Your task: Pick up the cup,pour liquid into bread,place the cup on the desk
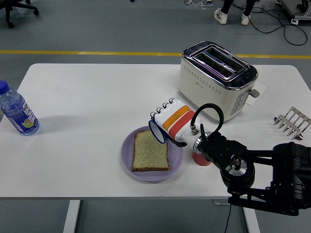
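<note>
My right hand (167,122), white with an orange band, is shut on a blue cup (156,131) and holds it tipped on its side, mouth facing left and down, over the right edge of the bread. The slice of bread (151,151) lies on a purple plate (129,158) near the table's front middle. A red cup (200,158) stands upright just right of the plate, mostly hidden behind my right forearm. No liquid is visible.
A cream toaster (217,76) stands at the back right. A metal toast rack (292,122) lies at the far right edge. A water bottle (17,111) stands at the far left. A person's feet show beyond the table at the top.
</note>
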